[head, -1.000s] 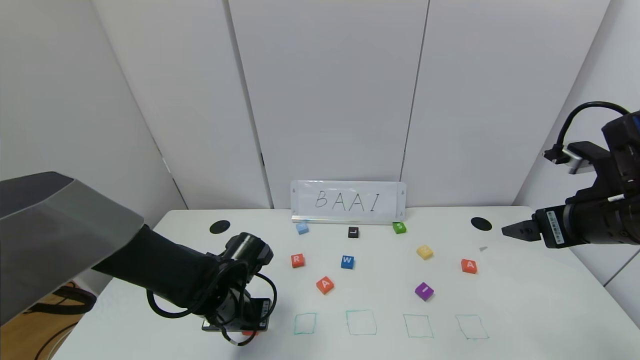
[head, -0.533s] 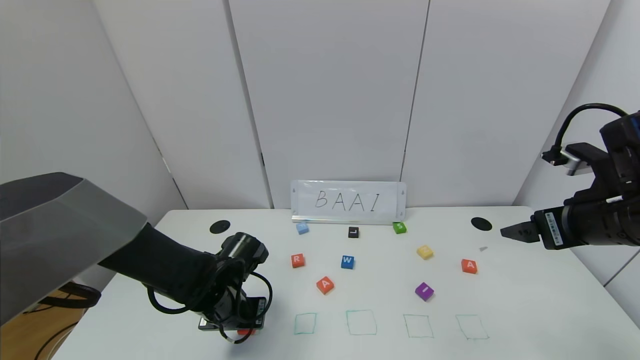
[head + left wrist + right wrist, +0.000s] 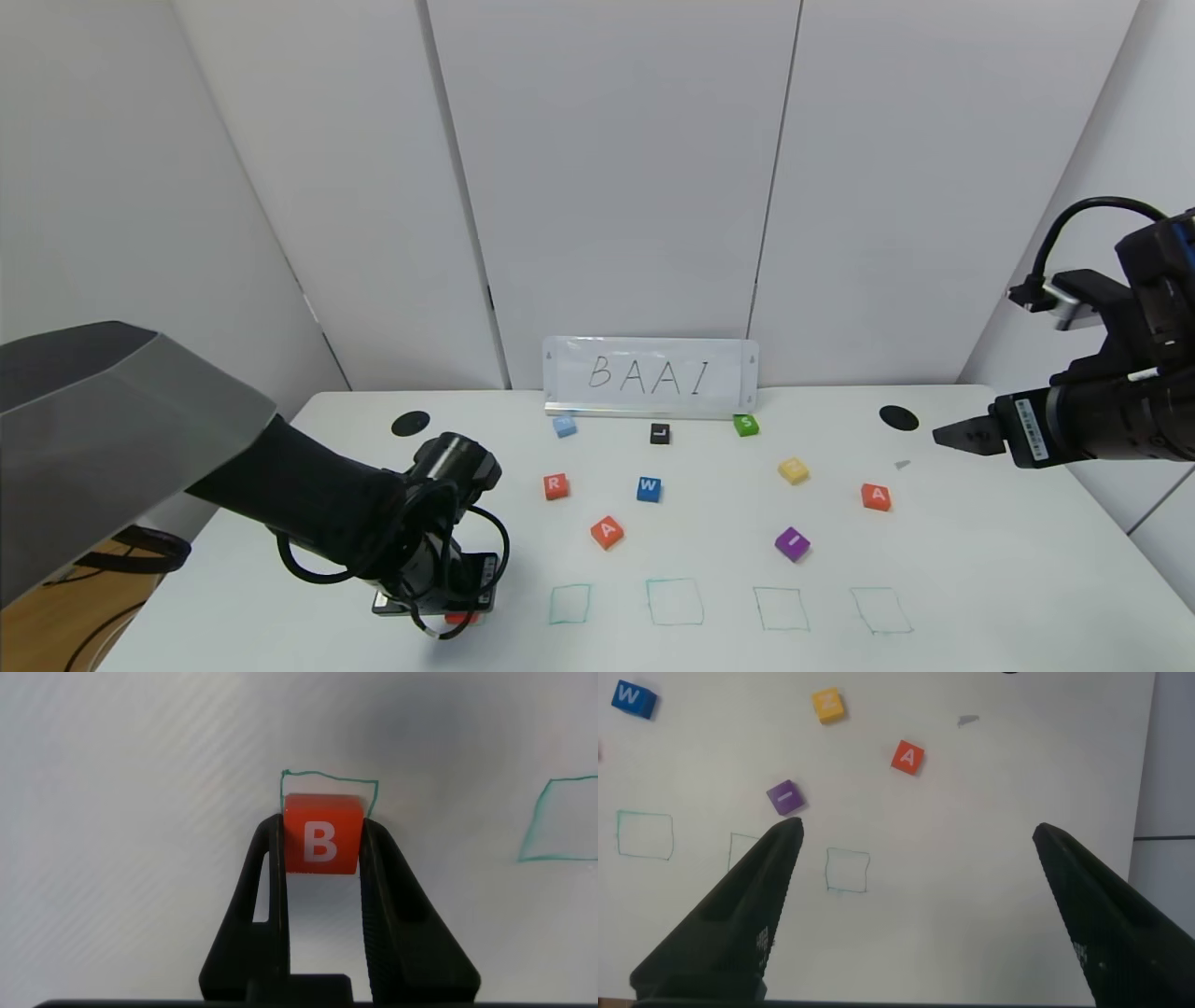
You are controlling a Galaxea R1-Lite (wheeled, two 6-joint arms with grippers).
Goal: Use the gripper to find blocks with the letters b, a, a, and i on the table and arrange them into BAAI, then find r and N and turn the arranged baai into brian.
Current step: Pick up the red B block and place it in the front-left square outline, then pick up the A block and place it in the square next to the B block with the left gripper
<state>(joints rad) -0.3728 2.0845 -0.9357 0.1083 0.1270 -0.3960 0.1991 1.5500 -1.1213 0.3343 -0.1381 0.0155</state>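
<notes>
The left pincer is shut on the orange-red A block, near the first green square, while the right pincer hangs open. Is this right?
Not quite. The left pincer is shut on the orange-red B block, as the left wrist view shows. It is near the first green square, and the right pincer hangs open.

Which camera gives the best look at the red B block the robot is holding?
The left wrist view: the B block fills the middle, letter readable, pinched between the left gripper fingers. In the head view only a red sliver shows under that gripper. The right wrist view doesn't show it.
</notes>
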